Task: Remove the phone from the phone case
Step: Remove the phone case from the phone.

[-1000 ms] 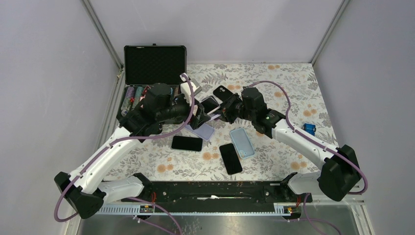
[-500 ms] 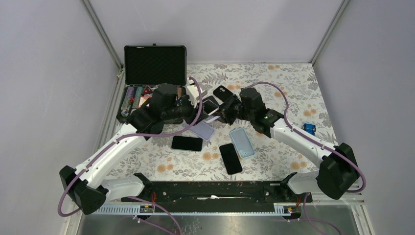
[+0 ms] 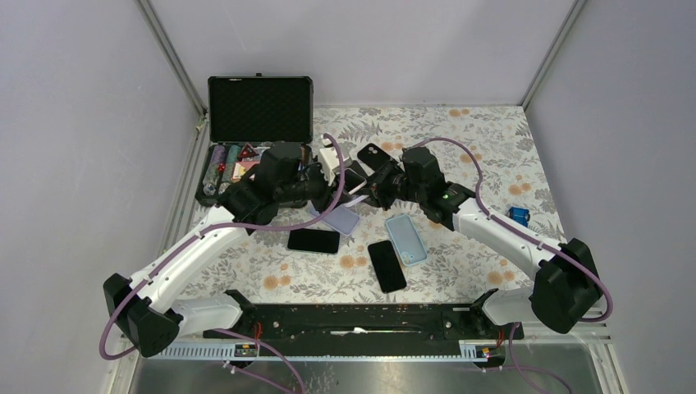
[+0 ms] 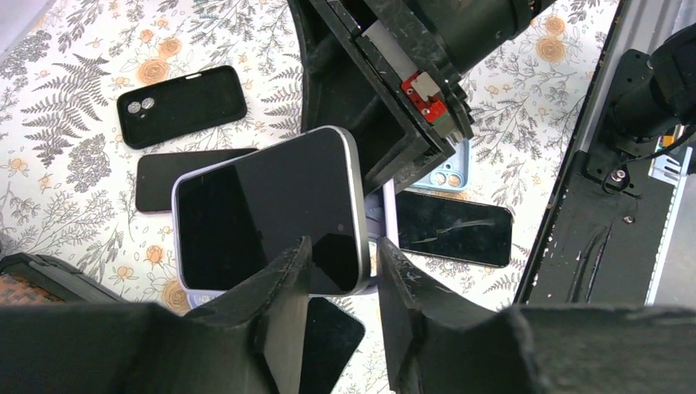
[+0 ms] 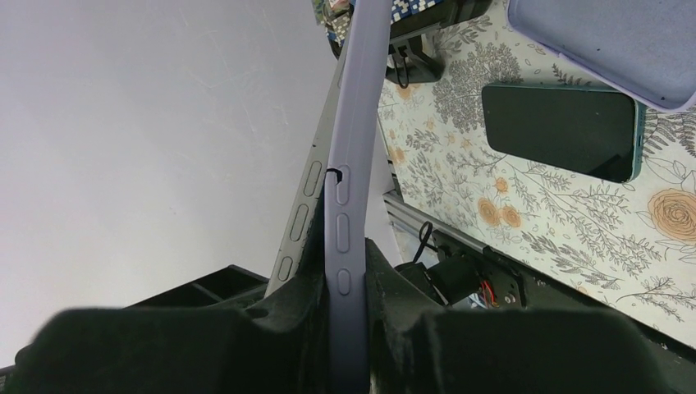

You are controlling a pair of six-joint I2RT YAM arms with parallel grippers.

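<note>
The phone [image 4: 263, 213], dark-screened with a silver rim, is held up above the table between both arms. It sits partly in a lilac phone case [image 5: 349, 164]. In the right wrist view the phone's silver edge [image 5: 299, 209] stands away from the case at the near end. My right gripper [image 5: 341, 279] is shut on the case's side, and its black body [image 4: 386, 90] shows in the left wrist view. My left gripper [image 4: 341, 263] has its narrowed fingers astride the phone's lower corner. A thin gap shows at the right finger [image 4: 394, 279], so contact is unclear.
On the floral cloth lie an empty black case [image 3: 373, 153], a lilac case [image 3: 341, 218], a light blue case [image 3: 405, 238] and three dark phones [image 3: 313, 240] [image 3: 386, 265]. An open black toolbox [image 3: 259, 107] stands at the back left. A small blue object [image 3: 516, 214] lies at the right.
My left arm has lowered slightly at the held phone and its jaws have narrowed from wide open to around the phone's corner. The right gripper has kept its hold, barely moving.
</note>
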